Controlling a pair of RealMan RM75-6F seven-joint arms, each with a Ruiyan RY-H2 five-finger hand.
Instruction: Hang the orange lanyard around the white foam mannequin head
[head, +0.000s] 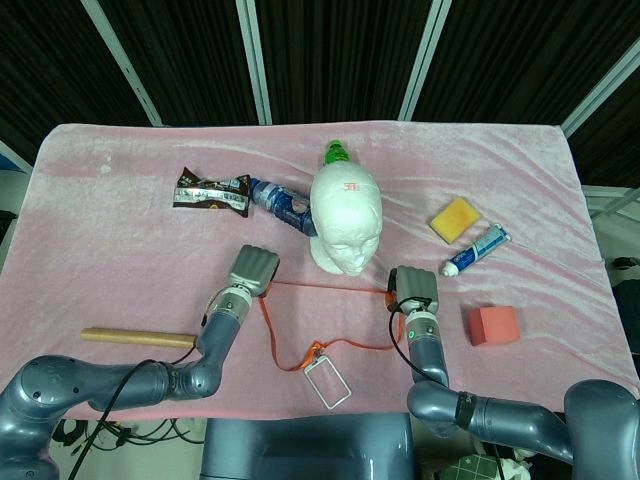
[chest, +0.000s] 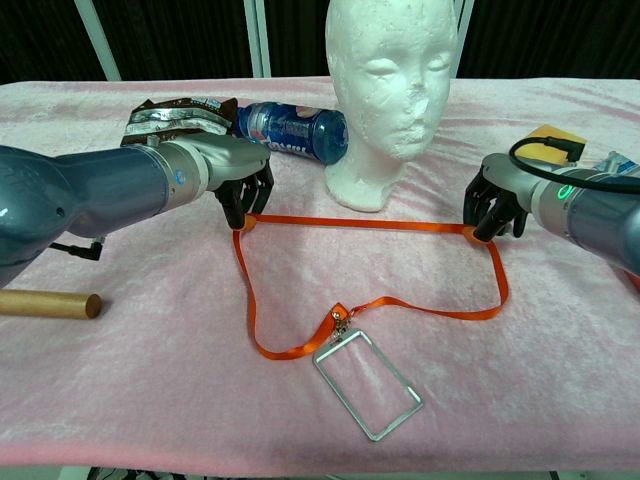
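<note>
Partly hidden: both hands' fingertips where lanyard passes under them.

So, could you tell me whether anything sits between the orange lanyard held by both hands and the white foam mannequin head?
Nothing visible does. The orange lanyard is stretched between the left hand and right hand, just in front of the white foam mannequin head, with only bare pink cloth between them.

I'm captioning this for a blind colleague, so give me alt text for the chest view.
Two robot hands, left hand and right hand, hold an orange lanyard stretched taut just in front of a white foam mannequin head on a pink tablecloth. The loop sags toward the camera, ending in a clear badge holder.
</note>
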